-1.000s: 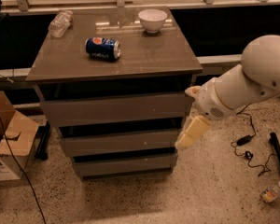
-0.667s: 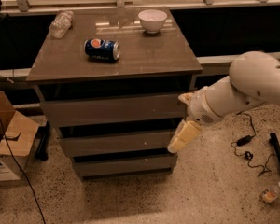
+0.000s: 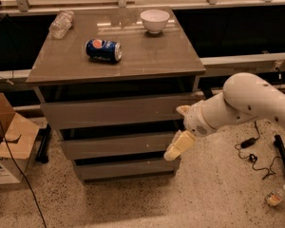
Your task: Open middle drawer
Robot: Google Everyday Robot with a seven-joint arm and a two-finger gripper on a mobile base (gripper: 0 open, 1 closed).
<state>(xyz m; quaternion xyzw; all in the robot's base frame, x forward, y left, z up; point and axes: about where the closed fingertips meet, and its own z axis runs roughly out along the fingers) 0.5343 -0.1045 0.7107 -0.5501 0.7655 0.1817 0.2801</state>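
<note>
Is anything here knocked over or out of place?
Yes: the blue Pepsi can and the clear plastic bottle both lie on their sides on the grey-brown cabinet top. The white bowl stands upright. The robot's cream claw sits at the right end of the grey-brown middle drawer.

desk [image 3: 147, 56]: brown top
can [image 3: 103, 50]: on its side, centre-left
bowl [image 3: 155, 20]: upright, back
bottle [image 3: 61, 23]: lying, back-left corner
gripper [image 3: 179, 146]: at desk's front right

The worktop [image 3: 147, 56] shines like smooth grey-brown laminate; the middle drawer [image 3: 114, 145] front looks duller. The hand [image 3: 179, 145], at that drawer's right end, looks matt cream plastic, its arm [image 3: 247, 103] a smooth white shell. The can [image 3: 103, 50] is glossy metal, the bowl [image 3: 155, 20] glazed white, the bottle [image 3: 61, 24] clear plastic.
</note>
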